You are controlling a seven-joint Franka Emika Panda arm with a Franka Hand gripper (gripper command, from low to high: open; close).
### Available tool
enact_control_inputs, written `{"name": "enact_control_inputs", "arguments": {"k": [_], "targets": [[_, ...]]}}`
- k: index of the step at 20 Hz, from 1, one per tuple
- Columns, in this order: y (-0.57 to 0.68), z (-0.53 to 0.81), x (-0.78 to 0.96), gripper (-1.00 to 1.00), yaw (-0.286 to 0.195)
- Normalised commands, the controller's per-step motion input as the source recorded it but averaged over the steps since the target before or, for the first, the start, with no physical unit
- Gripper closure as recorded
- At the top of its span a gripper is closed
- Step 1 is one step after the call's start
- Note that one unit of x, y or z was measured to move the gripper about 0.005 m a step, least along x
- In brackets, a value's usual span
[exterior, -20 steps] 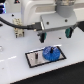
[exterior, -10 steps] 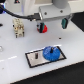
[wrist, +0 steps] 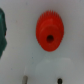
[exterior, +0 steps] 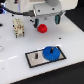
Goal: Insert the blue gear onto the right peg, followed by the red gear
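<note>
The blue gear (exterior: 50, 52) lies flat on the exterior view's right half of the black-bordered white plate (exterior: 34, 61). The right peg stands up through the gear's hub. The other peg (exterior: 35, 56) stands bare on the plate's left half. The red gear (exterior: 43, 28) lies on the white table behind the plate. My gripper (exterior: 46, 21) hangs just above the red gear, open and empty, with a dark finger on each side. In the wrist view the red gear (wrist: 50, 31) fills the middle, its hub hole dark, and one finger (wrist: 2, 30) shows at the edge.
A beige and white block-like object (exterior: 18, 27) stands on the table to the exterior view's left of the red gear. The table's front edge runs close below the plate. A dark band lies behind the arm.
My gripper has moved from above the blue gear on the plate back to over the red gear. The blue gear stays on the plate.
</note>
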Motion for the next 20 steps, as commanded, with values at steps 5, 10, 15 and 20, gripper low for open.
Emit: {"name": "enact_control_inputs", "arguments": {"k": [5, 10, 15, 20], "targets": [[0.0, -0.29, -0.39, -1.0, 0.0], [0.01, -0.32, -0.28, -1.0, 0.0], [0.03, -0.3, -0.21, -1.0, 0.0], [0.01, -0.3, -0.08, -1.0, 0.0]]}}
